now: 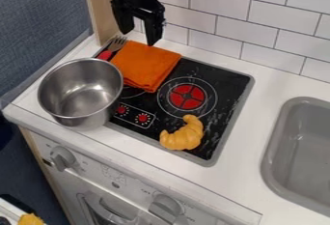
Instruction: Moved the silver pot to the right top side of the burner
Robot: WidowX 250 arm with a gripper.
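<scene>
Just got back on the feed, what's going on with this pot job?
Nothing is being handled right now: the gripper hangs open and empty at the back, by the orange cloth. The silver pot sits at the left edge of the black stovetop, not yet at its top right. A croissant lies near the stovetop's front edge.

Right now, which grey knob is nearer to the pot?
The left knob in the picture, just below the pot; the other knob sits farther right.
</scene>
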